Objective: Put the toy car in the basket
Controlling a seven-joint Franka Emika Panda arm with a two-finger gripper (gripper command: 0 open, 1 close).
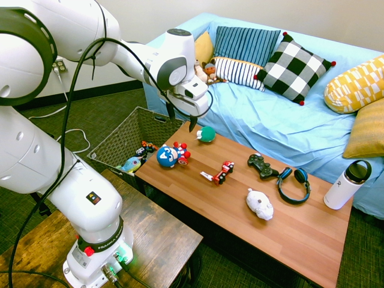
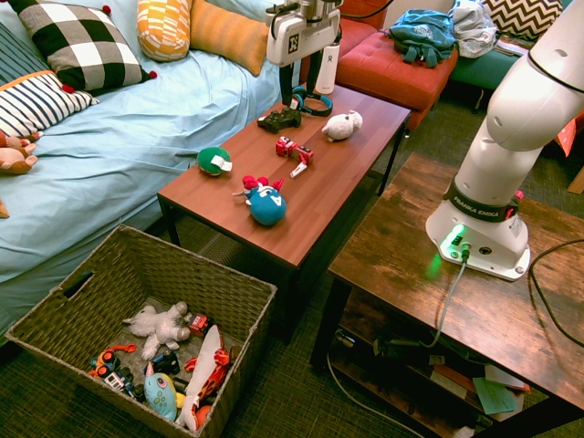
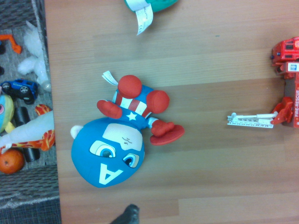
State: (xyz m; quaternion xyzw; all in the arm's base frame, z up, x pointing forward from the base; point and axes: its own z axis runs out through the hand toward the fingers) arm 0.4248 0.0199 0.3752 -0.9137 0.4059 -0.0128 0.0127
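Sofa point(image 1: 240, 123) with a pale blue cover runs along the far side of the desk point(image 1: 300, 246) in the first exterior view. Desk top is smooth, wood-grained.

Basket point(image 2: 182, 269): woven, beside the desk's end, open-topped, toys already inside. Its mouth is far wider than the target, so fit should be no concern.

End effector point(image 1: 182, 123): fingers apart, nothing between them, above the desk in the air. I judge it must shift toward the target before any descent.

Round plush figure point(image 3: 110, 151): lies between basket and target. I want clearance over it on the carry.

Target, toy car point(image 1: 225, 173): on the desk, near the game controller point(image 1: 261, 167) but apart from it. Red, slim, black wheels. Estimate: light, stiff, hard plastic; glossy sides may slip under a shallow pinch, and the wheels could let it roll if nudged.

Weak point: white ladder point(image 3: 252, 120), thin, jutting sideways from the body; probably hinged and easily bent. I avoid it.

Proposed hold: across the narrow width of the red body point(image 3: 290, 84), mid-length, pads low on both flanks, moderate squeeze. Cab may swivel if gripped by its end alone.
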